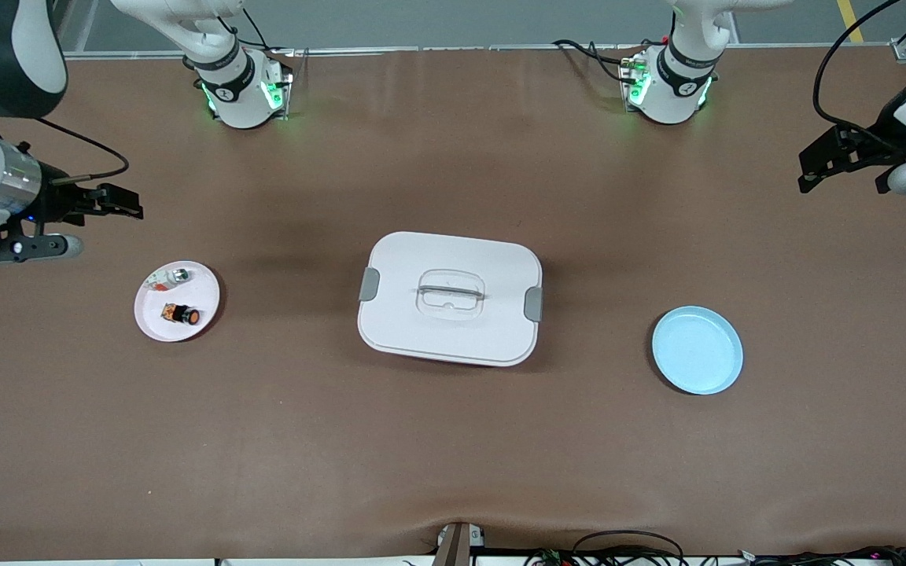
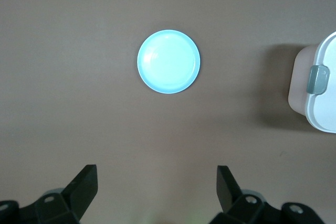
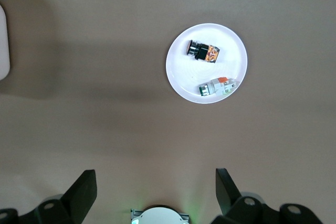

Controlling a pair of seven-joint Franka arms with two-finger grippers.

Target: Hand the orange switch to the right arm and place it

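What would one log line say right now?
orange switch: on pink plate | left gripper: open, above table | right gripper: open, above table

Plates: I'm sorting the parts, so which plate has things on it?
The pink plate holds the orange switch and a silver part; the blue plate is bare.

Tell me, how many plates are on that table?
2. A pink plate lies toward the right arm's end, holding the orange switch and a small silver-and-clear part. A blue plate lies toward the left arm's end, with nothing on it. None looks hidden.
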